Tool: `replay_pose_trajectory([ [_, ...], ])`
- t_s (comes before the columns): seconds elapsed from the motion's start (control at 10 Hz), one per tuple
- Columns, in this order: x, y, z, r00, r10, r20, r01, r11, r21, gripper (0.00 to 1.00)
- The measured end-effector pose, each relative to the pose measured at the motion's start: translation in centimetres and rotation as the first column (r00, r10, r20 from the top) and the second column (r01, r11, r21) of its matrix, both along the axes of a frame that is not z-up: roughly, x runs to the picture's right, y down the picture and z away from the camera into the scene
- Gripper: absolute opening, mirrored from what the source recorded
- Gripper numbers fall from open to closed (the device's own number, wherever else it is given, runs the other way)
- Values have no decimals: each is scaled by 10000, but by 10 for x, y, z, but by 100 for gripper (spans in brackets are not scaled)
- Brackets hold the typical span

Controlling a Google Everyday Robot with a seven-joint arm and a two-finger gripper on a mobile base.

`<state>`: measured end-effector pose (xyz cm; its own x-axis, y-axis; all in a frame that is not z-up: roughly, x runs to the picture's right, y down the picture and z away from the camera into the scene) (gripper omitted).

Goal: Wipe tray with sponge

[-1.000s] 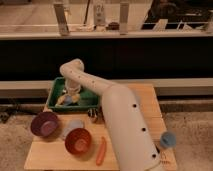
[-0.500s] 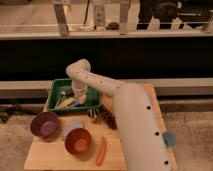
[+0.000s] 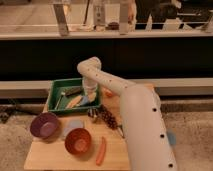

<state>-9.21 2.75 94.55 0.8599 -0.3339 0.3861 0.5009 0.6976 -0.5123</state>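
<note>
Wipe step looks underway or just starting: the white arm (image 3: 135, 110) reaches across the wooden table (image 3: 50, 155) and drops its gripper (image 3: 90, 94) into the right half of the green tray (image 3: 56, 91), low over the floor. Can't tell what the gripper is doing at its tip, it's buried behind the wrist. A small blue-grey patch right under the gripper, touching or just beside it, is probably the sponge (image 3: 83, 101), sitting on the tray floor near the front wall; whether it's held or just lying there is not readable. Also in the tray: a dark elongated item (image 3: 73, 91) toward the back and a pale yellowish one (image 3: 73, 102) near the middle, both unidentifiable. Next move, my guess: press the sponge flat and sweep it across the floor toward the left wall, steering around those two items or they get shoved. In front of the tray: purple bowl (image 3: 45, 125), orange bowl (image 3: 78, 141), a pale blue-grey flat thing (image 3: 74, 127) between them, a carrot-like orange stick (image 3: 101, 151), a dark cluster like grapes (image 3: 108, 118). The tray's right wall is mostly visible beside the gripper.
</note>
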Motion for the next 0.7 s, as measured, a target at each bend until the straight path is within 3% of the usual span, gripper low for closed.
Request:
replay_pose_trajectory([
  [0.3,-12,-26,24,9983,554,-177,-554,9985,27,1],
  [0.7,-63,-31,34,9981,565,236,-566,9984,21,1],
])
